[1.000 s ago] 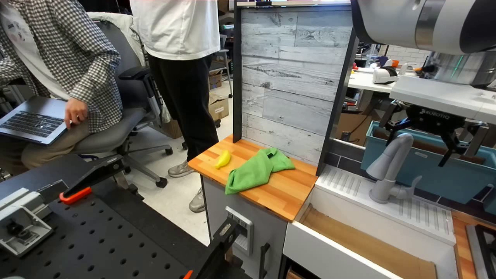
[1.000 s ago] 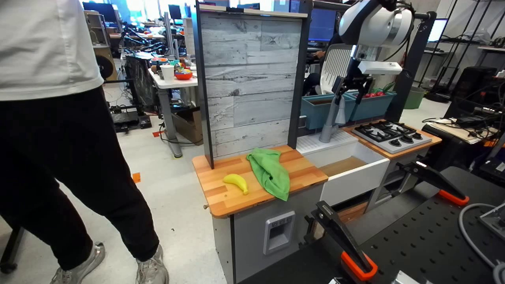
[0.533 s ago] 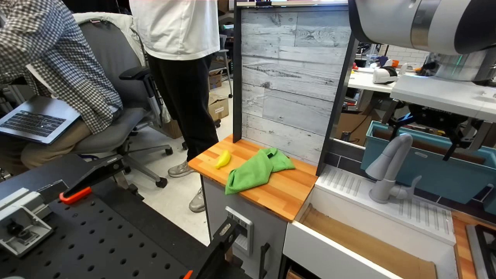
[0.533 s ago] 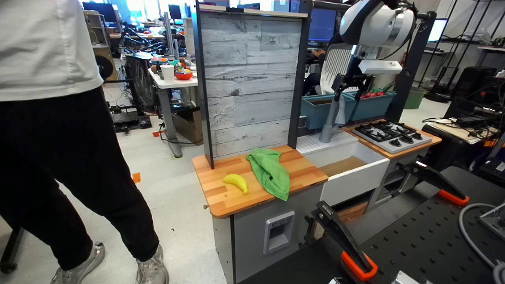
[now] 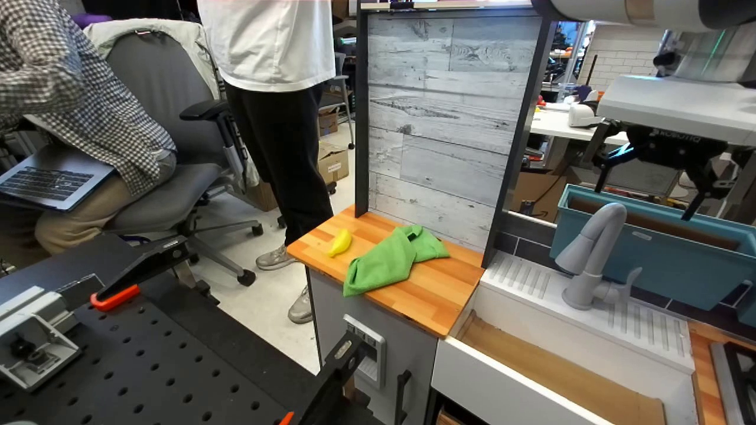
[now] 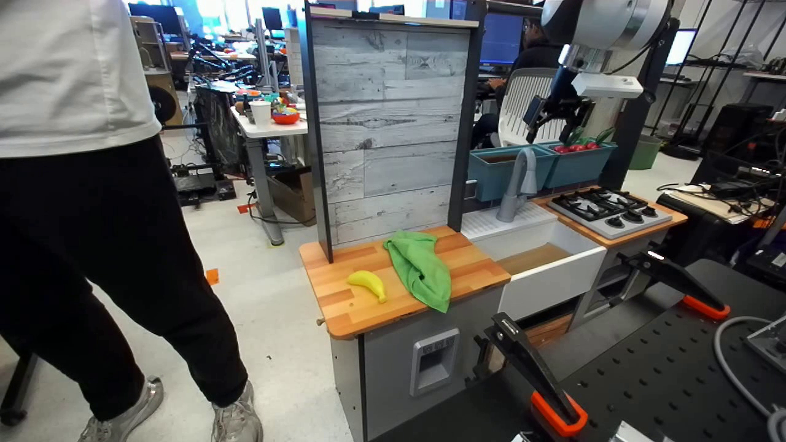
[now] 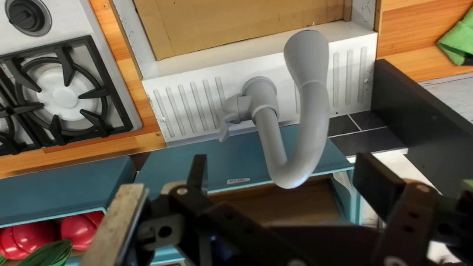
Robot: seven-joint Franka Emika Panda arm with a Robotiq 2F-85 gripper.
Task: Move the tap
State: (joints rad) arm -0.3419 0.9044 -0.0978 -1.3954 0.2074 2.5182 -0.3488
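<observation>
White sink (image 5: 502, 392), ribbed ledge (image 5: 546, 289) along its back, between wooden counter (image 5: 440, 295) and stove (image 6: 608, 209); teal planter (image 5: 667, 260) just behind. I hold the gripper (image 5: 644, 202) higher than the tap (image 5: 598, 254) and apart from it, jaws spread wide. Tap stands upright on that ledge, arching over at the top. I note its side lever (image 7: 228, 113), low, on the stove side.

Gripper (image 5: 644, 203) reads "ROBOTIQ"; small label (image 7: 238, 181) on teal planter (image 7: 192, 159) too blurred to read.

Grey tap (image 5: 598, 254); black gripper (image 5: 645, 202); teal planter (image 5: 655, 260); green cloth (image 6: 420, 270); yellow banana (image 6: 368, 282); checked shirt (image 5: 112, 121).
</observation>
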